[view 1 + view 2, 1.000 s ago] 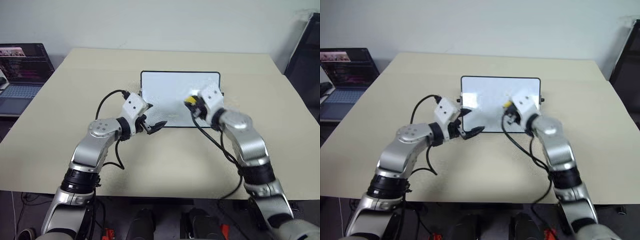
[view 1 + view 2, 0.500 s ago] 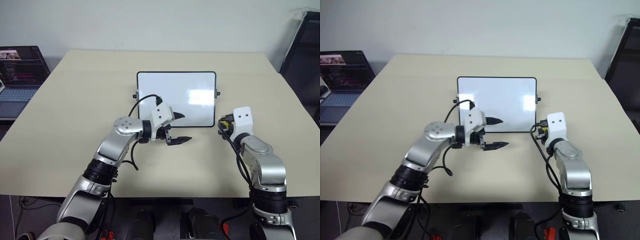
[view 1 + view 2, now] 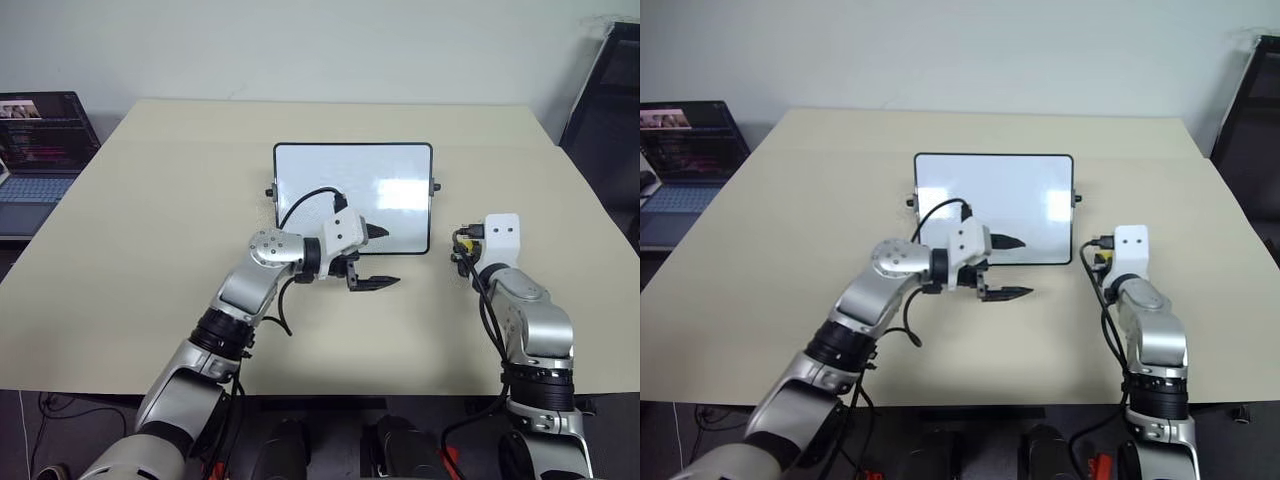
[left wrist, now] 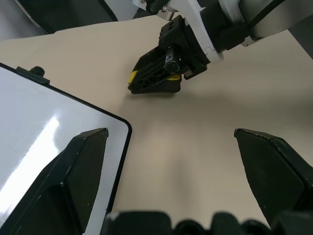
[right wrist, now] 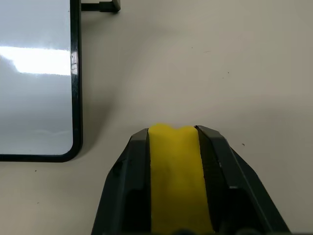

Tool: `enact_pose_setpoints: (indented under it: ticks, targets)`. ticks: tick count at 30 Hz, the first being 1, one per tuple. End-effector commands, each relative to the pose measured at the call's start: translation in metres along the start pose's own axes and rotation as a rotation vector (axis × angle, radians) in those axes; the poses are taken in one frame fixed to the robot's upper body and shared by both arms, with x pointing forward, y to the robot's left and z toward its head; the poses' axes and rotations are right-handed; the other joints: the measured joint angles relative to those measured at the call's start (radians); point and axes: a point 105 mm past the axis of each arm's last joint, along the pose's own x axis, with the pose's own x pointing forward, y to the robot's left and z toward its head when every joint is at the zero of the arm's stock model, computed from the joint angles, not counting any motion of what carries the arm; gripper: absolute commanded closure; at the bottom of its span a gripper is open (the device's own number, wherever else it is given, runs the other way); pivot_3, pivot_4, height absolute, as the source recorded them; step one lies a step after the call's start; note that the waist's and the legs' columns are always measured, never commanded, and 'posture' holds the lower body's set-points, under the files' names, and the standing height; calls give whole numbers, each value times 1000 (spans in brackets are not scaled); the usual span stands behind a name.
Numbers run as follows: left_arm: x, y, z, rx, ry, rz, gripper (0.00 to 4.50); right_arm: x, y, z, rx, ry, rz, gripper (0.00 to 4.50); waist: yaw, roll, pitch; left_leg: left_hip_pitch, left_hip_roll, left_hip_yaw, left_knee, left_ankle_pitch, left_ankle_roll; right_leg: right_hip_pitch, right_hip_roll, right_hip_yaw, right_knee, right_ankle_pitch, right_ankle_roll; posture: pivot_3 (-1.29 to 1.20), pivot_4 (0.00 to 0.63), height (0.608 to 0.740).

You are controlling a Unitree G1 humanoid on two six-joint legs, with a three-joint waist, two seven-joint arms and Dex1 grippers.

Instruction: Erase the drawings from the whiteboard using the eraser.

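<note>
The right gripper (image 5: 173,147) is pinching the eraser (image 5: 176,176), the yellow block squeezed between its two black fingers with its long axis running along the line the gripper points. That gripper sits low over the bench (image 3: 150,220), just off the whiteboard's (image 3: 352,195) right edge and near its closest corner; in the right wrist view the board's black frame and rounded corner lie to one side of the fingertips and slightly ahead, with bare bench straight in front. So the whiteboard is sideways from the eraser, towards the robot's left, not in front of it.

The left gripper (image 3: 378,258) hovers with its fingers spread wide and nothing between them, over the near edge of the whiteboard, pointing across towards the right arm. In its wrist view the board's corner is under one finger and the right gripper with the eraser lies beyond, apart from it.

The board's surface looks clean to me: I can make out glare patches but no blue strokes. If any drawings are left, the right arm is the one to reach them, by swinging the eraser leftward onto the board.
</note>
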Motion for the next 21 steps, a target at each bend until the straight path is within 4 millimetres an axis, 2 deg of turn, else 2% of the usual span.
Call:
enact_pose_setpoints:
  ticks: [1,7,11,14,17,21]
  targets:
    - [2,-2,10,36,-24,-6,0,1,-4,14,0,-57,-7,2218,0,0,0,0,0,0,0,0,0,0,0,0,0,0,0,0,150,740]
    - [0,-5,8,30,-25,-9,0,0,-6,14,2,-62,-3,46,0,0,0,0,0,0,0,0,0,0,0,0,0,0,0,0,150,740]
    - [-20,4,-1,11,22,91,0,-14,4,47,-3,-189,44,13,-6,0,0,0,0,-1,0,0,0,0,0,1,0,0,0,0,150,740]
    - [-40,12,-4,-58,21,232,0,-28,12,62,11,-258,78,13,-12,0,0,0,1,-3,0,0,0,0,0,2,1,0,0,0,150,740]
    - [-68,13,-11,-140,32,392,0,-48,32,63,-5,-299,170,13,-14,0,0,0,2,-4,0,0,0,0,0,2,0,0,0,0,150,740]
    - [-115,16,-26,-284,28,762,0,-75,43,44,-151,-385,177,13,-9,0,0,-1,2,-6,0,0,0,1,-2,2,-2,0,0,0,150,740]
